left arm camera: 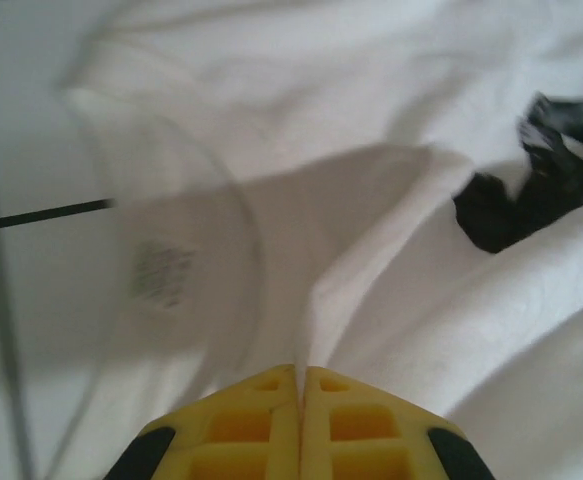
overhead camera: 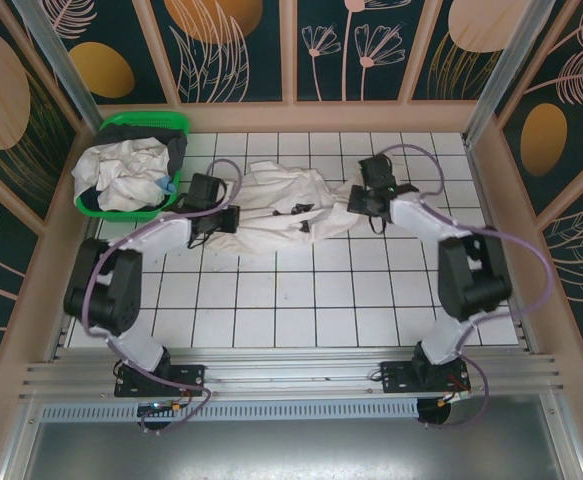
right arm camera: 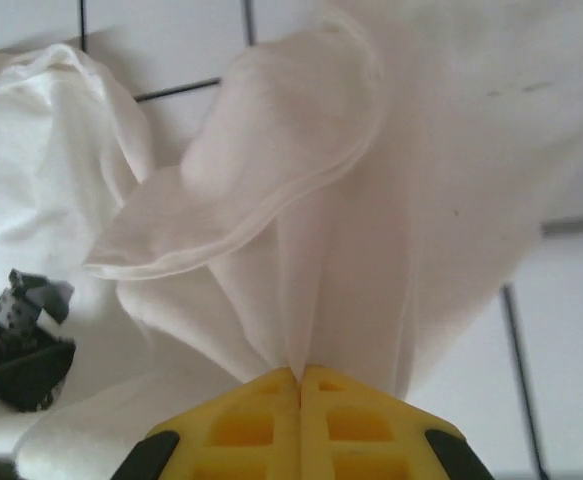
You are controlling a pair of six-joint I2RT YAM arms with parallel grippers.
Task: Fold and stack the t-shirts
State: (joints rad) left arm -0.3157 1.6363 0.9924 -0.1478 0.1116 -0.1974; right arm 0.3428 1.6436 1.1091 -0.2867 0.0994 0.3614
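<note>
An off-white t-shirt (overhead camera: 281, 210) with a black print (overhead camera: 299, 208) lies rumpled across the back middle of the tiled table. My left gripper (overhead camera: 223, 222) is at its left end, shut on a fold of the cloth (left arm camera: 371, 270); the collar with its label (left arm camera: 161, 272) shows beside it. My right gripper (overhead camera: 356, 200) is at the shirt's right end, shut on a pinched pleat of fabric (right arm camera: 341, 270), with a hemmed edge (right arm camera: 271, 200) curling above the yellow fingers (right arm camera: 261, 425). The black print (right arm camera: 21, 345) shows at the left of the right wrist view.
A green plastic basket (overhead camera: 121, 208) at the back left holds more crumpled off-white shirts (overhead camera: 131, 170). Wooden walls enclose the table on three sides. White tiles (overhead camera: 301, 300) lie bare in front of the shirt.
</note>
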